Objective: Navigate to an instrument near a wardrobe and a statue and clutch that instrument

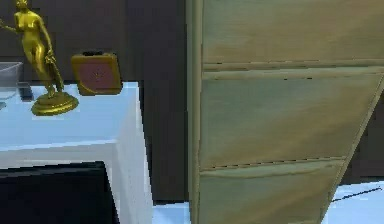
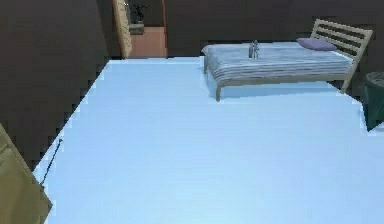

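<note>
Facing a wooden wardrobe [image 1: 285,110], I see a gold statue [image 1: 40,58] on the white table [image 1: 100,125] beside it. I cannot tell the gripper's state.

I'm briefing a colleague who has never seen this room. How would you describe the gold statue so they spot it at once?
Start at the tall light-wood wardrobe on the forward view's right; a white table stands just left of it. On the tabletop, the statue is a shiny gold standing figure on a round base, unlike the squat brown boxy object right beside it.
</note>
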### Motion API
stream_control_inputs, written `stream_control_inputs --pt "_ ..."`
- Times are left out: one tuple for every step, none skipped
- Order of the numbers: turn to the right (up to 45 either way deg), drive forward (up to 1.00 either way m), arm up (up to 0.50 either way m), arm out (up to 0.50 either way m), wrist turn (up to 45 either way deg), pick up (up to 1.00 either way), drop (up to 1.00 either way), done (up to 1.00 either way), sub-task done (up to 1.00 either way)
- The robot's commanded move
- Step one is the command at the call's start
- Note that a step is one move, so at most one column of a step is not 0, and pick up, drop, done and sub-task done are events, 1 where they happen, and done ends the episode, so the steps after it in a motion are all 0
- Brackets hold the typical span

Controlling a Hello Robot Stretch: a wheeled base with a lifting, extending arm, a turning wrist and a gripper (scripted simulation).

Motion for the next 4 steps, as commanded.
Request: stream_control_inputs --pt "-45.0 0.00 0.00 0.00 0.0 0.00 0.00 0.00 0.00" --pt "-45.0 0.00 0.00 0.00 0.0 0.00 0.00 0.00 0.00" --pt "-21.0 0.00 0.00 0.00 0.0 0.00 0.00 0.00 0.00" --pt "-3.0 0.00 0.00 0.00 0.0 0.00 0.00 0.00 0.00"
